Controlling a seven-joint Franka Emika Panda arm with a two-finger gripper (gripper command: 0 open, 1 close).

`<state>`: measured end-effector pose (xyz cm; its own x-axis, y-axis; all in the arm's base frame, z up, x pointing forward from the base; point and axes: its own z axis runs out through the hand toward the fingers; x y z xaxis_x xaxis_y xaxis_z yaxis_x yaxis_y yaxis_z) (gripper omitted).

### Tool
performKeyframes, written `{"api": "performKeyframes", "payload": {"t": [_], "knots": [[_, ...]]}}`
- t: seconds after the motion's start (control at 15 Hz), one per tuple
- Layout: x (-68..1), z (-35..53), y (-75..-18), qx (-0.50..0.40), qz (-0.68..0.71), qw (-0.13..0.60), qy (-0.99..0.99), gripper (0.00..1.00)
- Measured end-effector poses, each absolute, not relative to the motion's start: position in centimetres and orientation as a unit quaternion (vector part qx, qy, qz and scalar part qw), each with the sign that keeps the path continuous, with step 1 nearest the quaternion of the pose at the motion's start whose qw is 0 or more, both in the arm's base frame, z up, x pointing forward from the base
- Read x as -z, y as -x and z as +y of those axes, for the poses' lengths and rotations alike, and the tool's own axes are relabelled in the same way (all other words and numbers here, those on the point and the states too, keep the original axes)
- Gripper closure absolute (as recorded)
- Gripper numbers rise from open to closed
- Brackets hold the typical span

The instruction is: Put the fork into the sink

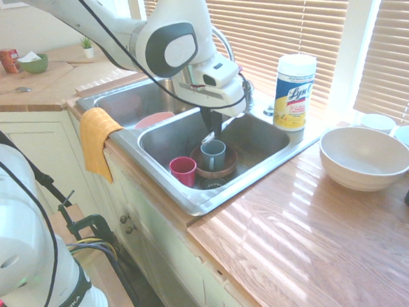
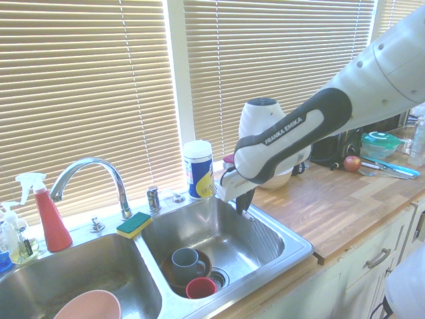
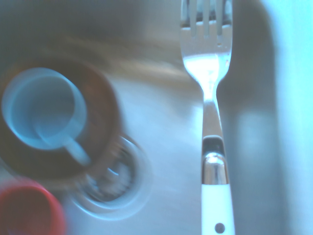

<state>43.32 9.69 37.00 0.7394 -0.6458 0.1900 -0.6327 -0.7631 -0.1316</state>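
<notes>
The fork [image 3: 209,93], silver tines on a long white handle, hangs over the bare floor of the sink's [image 1: 162,137] basin nearest the wooden counter. In the first exterior view its tines [image 1: 208,137] show just under my gripper [image 1: 214,127], which is shut on the fork and held above the basin. The second exterior view shows the dark gripper [image 2: 242,203] above the sink rim [image 2: 292,247], with a bit of the fork showing at its tip.
The same basin holds a grey-blue mug [image 1: 214,153] inside a brown bowl [image 1: 226,169], a red cup [image 1: 183,170] and the drain [image 3: 115,183]. A pink bowl [image 2: 87,307] lies in the other basin. A wipes canister [image 1: 295,92], faucet [image 2: 89,169] and sponge [image 2: 134,224] line the back rim.
</notes>
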Motion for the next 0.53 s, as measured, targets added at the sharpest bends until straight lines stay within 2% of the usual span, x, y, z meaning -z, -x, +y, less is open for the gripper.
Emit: {"api": "performKeyframes", "payload": {"t": [0.27,0.53], "knots": [[-29.9,15.9,-43.4,0.090,0.375,0.007,0.923,1.00],[-24.9,14.7,-45.5,0.069,0.399,-0.004,0.914,1.00]]}}
